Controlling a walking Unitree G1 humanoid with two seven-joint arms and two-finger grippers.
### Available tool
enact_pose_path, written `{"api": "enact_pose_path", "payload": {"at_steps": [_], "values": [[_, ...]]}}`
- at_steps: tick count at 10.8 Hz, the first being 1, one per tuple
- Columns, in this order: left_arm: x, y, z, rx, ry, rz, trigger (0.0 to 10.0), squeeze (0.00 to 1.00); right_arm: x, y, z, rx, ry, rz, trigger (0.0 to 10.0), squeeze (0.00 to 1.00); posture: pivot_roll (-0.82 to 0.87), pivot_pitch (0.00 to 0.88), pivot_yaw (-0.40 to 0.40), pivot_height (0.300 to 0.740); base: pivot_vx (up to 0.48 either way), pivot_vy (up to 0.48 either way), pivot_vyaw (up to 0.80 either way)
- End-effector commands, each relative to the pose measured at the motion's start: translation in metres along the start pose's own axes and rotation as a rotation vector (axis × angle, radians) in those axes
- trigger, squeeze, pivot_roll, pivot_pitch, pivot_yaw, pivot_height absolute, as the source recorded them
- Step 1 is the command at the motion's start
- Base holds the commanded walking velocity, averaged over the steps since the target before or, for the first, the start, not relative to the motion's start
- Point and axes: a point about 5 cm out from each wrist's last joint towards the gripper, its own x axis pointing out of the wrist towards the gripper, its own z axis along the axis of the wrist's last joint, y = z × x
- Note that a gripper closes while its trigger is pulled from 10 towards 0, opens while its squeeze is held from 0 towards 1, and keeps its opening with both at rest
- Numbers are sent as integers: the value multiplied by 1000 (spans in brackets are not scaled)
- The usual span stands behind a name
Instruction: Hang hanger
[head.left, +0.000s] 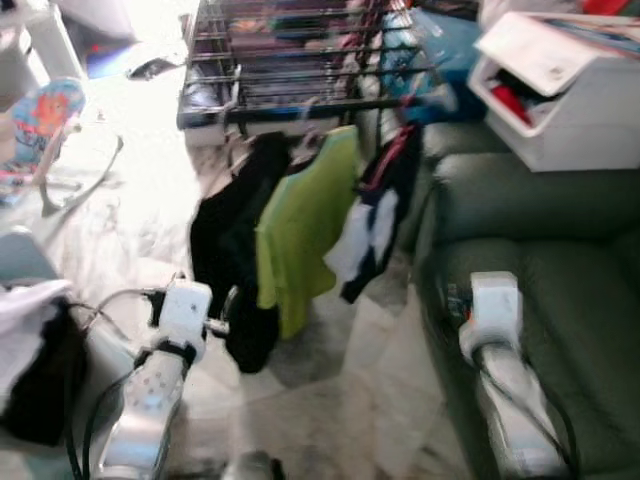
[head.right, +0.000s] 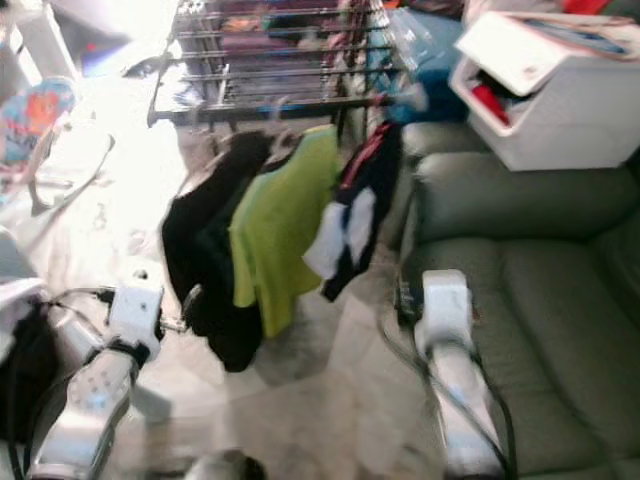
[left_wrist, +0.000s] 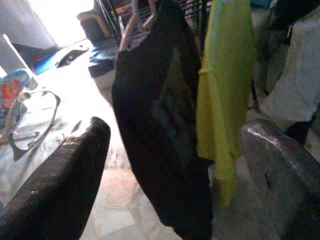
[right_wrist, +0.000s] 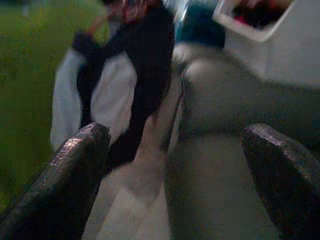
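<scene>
Sofa (head.left: 560, 260), grey-green, occupied the right side of the scene, with a white storage box (head.left: 570, 90) resting on its top edge. Drying rack (head.left: 290, 70), dark metal, stood ahead at the centre, rails running left to right, front rail nearest the robot. Pale tiled floor (head.left: 330, 400) lay below.

Hung from the front rail, side by side: black garment (head.left: 235, 250) on the left, lime-green shirt (head.left: 305, 225) in the middle, black-and-white garment (head.left: 375, 225) on the right, just beside the sofa arm. All three hung with long axis vertical, hems pointing at the floor.

Hanger (left_wrist: 134, 22), pale, carried the black garment; seen in the left wrist view at the garment's collar, hook end pointing up toward the rail, shoulders sloping down into the fabric. Whether the hook sat fully over the rail could not be told.

Left arm (head.left: 150, 400), silver, was raised at lower left. Left gripper (left_wrist: 175, 150) was released, fingers (left_wrist: 60, 185) spread wide, aimed at the black garment, not touching it.

Right arm (head.left: 505, 390) was held over the sofa seat. Right gripper (right_wrist: 175, 165) was likewise released, fingers (right_wrist: 60, 185) spread, empty, facing the black-and-white garment and the sofa arm.

Dark and white cloth pile (head.left: 35, 350) lay at far left.
</scene>
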Motion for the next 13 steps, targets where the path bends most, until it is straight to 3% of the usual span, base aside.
{"api": "enact_pose_path", "payload": {"at_steps": [1,2,3,4,6,8,11,13], "values": [[2,-4,4,-15,-11,-3,10000,0,-5,-13,-15,-28,54,-55,10000,0,-36,0,14,740,0,480,0],[2,-6,5,-23,-16,-3,10000,0,-4,-13,-16,-5,56,-63,10000,0,-36,0,14,740,0,480,0],[2,-9,6,-39,-17,-18,10000,0,-5,-14,-17,-60,38,-96,10000,0,-31,0,11,740,0,480,0],[2,-10,6,-47,-31,-19,10000,0,-5,-11,-22,-66,87,-79,10000,0,-23,0,2,740,0,480,0],[2,-12,0,-94,-5,-2,10000,0,-9,-10,-27,-32,84,-55,10000,0,-19,0,-4,740,0,480,0],[3,-19,9,-98,-58,-56,10000,0,-4,-9,-22,-5,73,-37,10000,0,-21,0,-24,740,0,0,0],[8,-11,19,-55,-98,-71,10000,0,9,-11,-7,-33,23,-31,10000,0,-37,0,-26,740,0,0,0],[4,-13,15,-88,-84,-114,10000,0,1,-3,-20,-16,70,-25,10000,0,-24,0,-16,740,0,0,0]]}}
